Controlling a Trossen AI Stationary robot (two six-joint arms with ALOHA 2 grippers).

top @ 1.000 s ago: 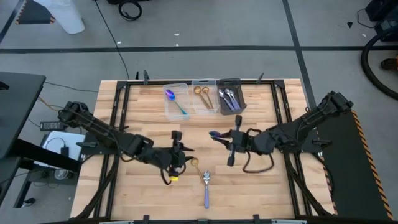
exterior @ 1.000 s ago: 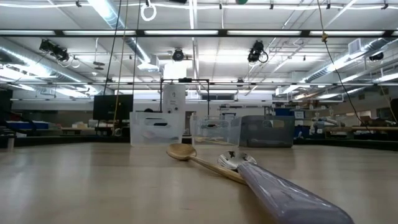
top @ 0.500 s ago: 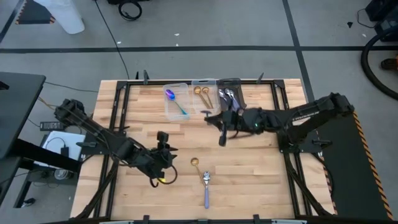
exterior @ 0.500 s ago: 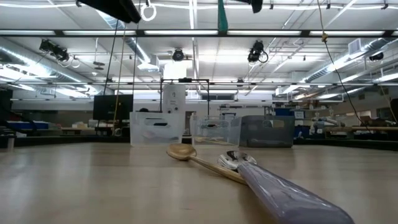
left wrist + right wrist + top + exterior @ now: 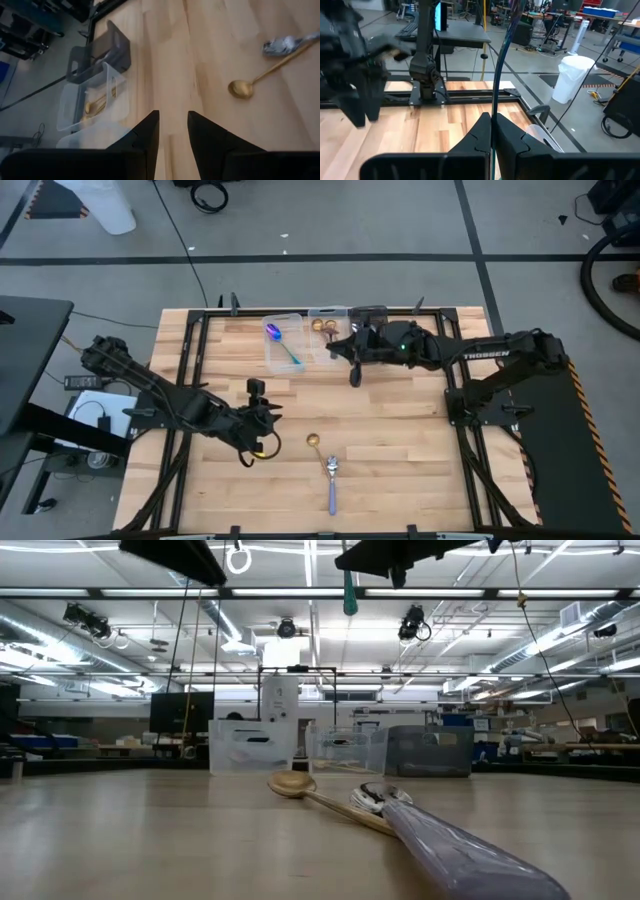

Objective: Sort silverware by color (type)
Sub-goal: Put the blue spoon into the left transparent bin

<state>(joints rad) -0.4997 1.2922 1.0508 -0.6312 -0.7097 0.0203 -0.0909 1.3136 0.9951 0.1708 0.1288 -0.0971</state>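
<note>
I am watching my right hand (image 5: 352,365) hanging above the counter (image 5: 420,450), just in front of the three bins at the far edge, clenched on a slim teal-handled utensil (image 5: 496,75) that is standing upright between its closed fingers. In the low view that utensil (image 5: 348,592) is hanging high above the bins. My left hand (image 5: 258,402) is hovering over the counter's left-centre, its two fingers (image 5: 145,134) parted with nothing between them. Near the front edge a gold spoon (image 5: 318,446) and a silver spoon with a lilac handle (image 5: 332,483) are lying just beside each other. A blue-purple spoon (image 5: 280,342) is resting in the left clear bin (image 5: 284,320), gold pieces (image 5: 327,332) in the middle clear bin (image 5: 318,313), and silver pieces in the dark grey bin (image 5: 381,312).
</note>
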